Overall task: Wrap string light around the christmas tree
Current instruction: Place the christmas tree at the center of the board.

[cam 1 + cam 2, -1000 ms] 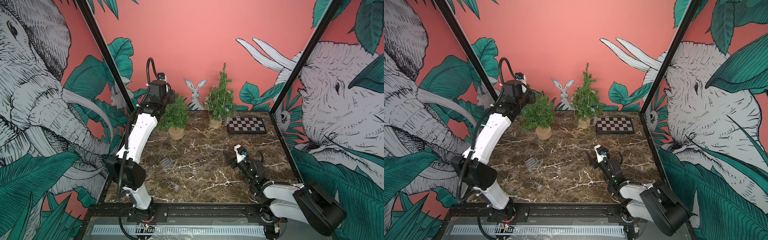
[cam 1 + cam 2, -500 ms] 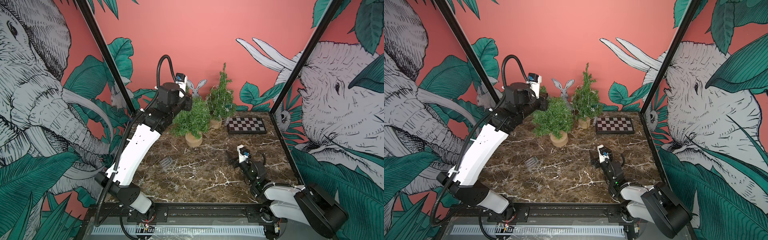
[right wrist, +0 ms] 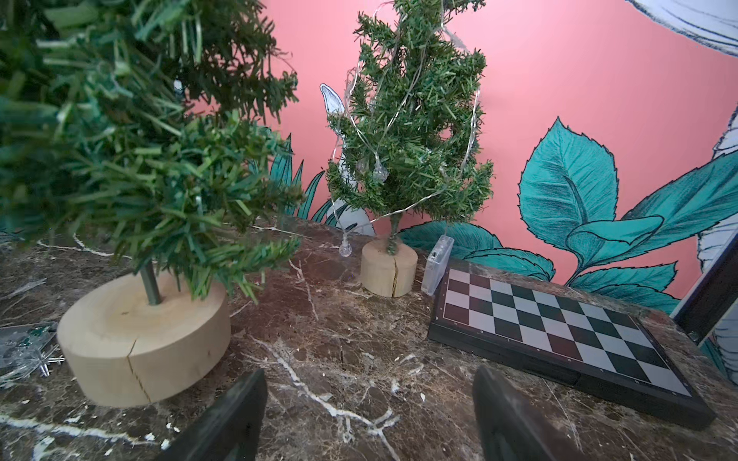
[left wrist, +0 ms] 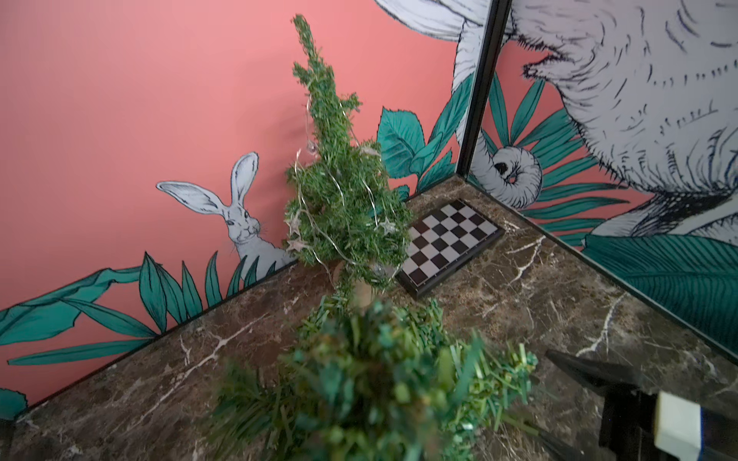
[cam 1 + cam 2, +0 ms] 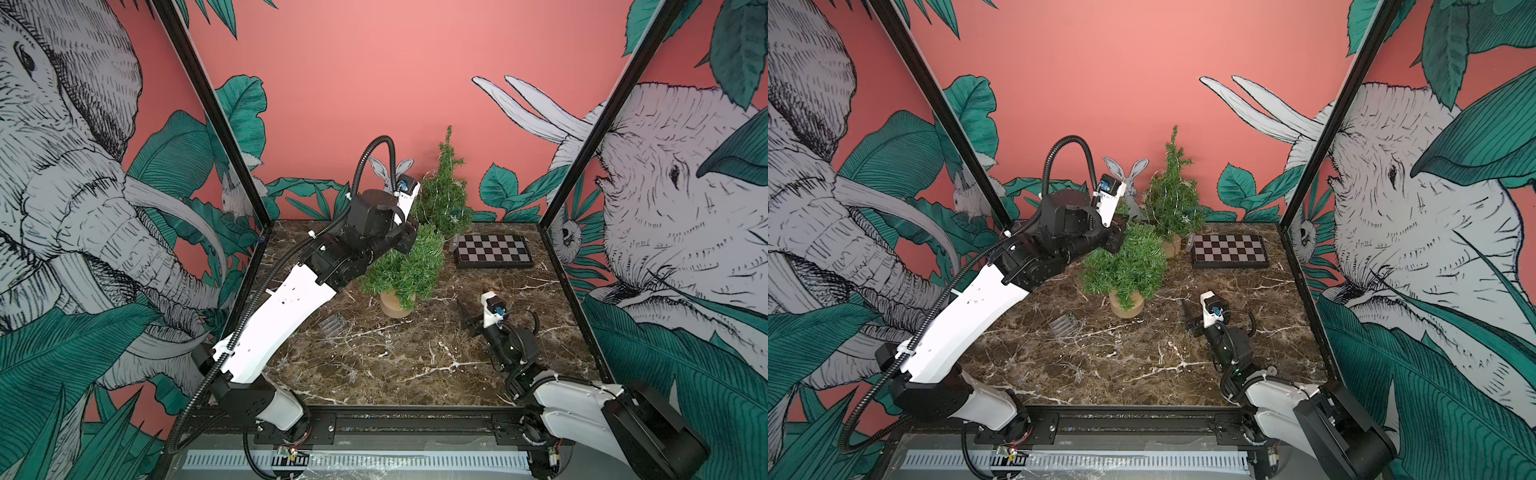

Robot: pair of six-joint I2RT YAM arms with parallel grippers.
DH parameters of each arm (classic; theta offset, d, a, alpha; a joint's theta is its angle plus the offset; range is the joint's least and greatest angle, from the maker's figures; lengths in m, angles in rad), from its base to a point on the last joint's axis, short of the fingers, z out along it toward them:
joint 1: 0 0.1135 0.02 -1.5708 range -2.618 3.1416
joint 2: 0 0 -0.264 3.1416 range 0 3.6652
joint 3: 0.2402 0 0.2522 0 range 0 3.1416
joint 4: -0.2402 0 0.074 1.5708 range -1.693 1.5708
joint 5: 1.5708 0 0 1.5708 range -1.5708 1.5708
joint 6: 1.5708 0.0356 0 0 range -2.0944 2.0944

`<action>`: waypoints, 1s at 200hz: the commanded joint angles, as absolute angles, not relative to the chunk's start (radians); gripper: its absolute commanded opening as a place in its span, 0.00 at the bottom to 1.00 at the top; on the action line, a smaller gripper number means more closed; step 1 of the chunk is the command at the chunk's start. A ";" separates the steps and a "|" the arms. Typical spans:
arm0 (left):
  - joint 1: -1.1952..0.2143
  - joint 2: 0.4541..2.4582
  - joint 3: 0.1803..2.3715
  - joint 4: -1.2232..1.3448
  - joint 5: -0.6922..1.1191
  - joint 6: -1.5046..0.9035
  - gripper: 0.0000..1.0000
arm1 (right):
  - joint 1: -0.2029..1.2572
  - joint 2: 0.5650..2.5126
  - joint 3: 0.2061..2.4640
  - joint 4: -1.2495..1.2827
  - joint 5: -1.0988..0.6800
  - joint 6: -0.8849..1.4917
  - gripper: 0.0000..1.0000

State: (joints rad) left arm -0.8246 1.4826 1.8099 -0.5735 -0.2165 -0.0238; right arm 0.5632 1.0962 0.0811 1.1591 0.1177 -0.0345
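Grip | left tool clenched on christmas tree top | right tool released, empty | string light beside tree

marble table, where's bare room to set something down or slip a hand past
Widest bare patch of the marble table: front middle, bordered by the loose string light, the bare tree and the right hand. A smaller gap between that tree's base and the chessboard. Crowded at the back: the strung tree, its battery box and the chessboard stand close.
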 commanded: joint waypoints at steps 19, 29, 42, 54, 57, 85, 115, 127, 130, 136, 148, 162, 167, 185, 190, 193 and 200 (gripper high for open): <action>-0.838 1.383 1.715 -0.390 -0.199 -0.046 0.00 | 0.566 1.066 0.083 1.159 0.151 -0.048 0.83; -0.839 1.378 1.689 -0.379 -0.192 -0.036 0.00 | 0.567 1.066 0.086 1.152 0.152 -0.049 0.83; -0.841 1.370 1.654 -0.358 -0.181 -0.027 0.00 | 0.566 1.069 0.084 1.155 0.153 -0.052 0.83; -0.841 1.365 1.633 -0.340 -0.173 -0.021 0.00 | 0.567 1.071 0.085 1.157 0.159 -0.057 0.83; -0.841 1.362 1.629 -0.335 -0.173 -0.018 0.00 | 0.566 1.071 0.084 1.157 0.160 -0.058 0.83; -0.841 1.345 1.598 -0.288 -0.176 0.001 0.00 | 0.567 1.071 0.084 1.157 0.161 -0.074 0.83; -0.841 1.296 1.519 -0.187 -0.201 0.059 0.00 | 0.567 1.071 0.090 1.134 0.170 -0.078 0.83; -0.841 1.274 1.474 -0.137 -0.235 0.074 0.00 | 0.567 1.076 0.096 1.120 0.169 -0.075 0.83; -0.841 1.270 1.465 -0.127 -0.239 0.074 0.00 | 0.567 1.078 0.097 1.121 0.169 -0.075 0.83; -0.841 1.263 1.451 -0.118 -0.243 0.074 0.00 | 0.566 1.084 0.096 1.122 0.167 -0.074 0.83; -0.841 1.258 1.436 -0.127 -0.234 0.073 0.00 | 0.566 1.097 0.096 1.130 0.169 -0.074 0.83; -0.841 1.259 1.427 -0.148 -0.207 0.063 0.00 | 0.568 1.114 0.097 1.142 0.168 -0.075 0.83; -0.841 1.260 1.423 -0.151 -0.197 0.060 0.00 | 0.568 1.120 0.098 1.146 0.164 -0.079 0.83; -0.841 1.255 1.401 -0.164 -0.184 0.052 0.06 | 0.566 1.137 0.096 1.175 0.158 -0.092 0.83; -0.841 1.251 1.393 -0.166 -0.186 0.053 0.08 | 0.566 1.137 0.093 1.181 0.160 -0.094 0.83; -0.841 1.249 1.387 -0.166 -0.187 0.052 0.09 | 0.567 1.137 0.091 1.184 0.160 -0.097 0.83; -0.841 1.241 1.375 -0.166 -0.191 0.052 0.14 | 0.566 1.133 0.089 1.183 0.162 -0.102 0.83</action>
State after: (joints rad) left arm -0.8364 1.3064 1.3979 -0.2718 -0.1986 0.0456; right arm 0.5632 1.1328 0.0814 1.0966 0.1574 -0.0788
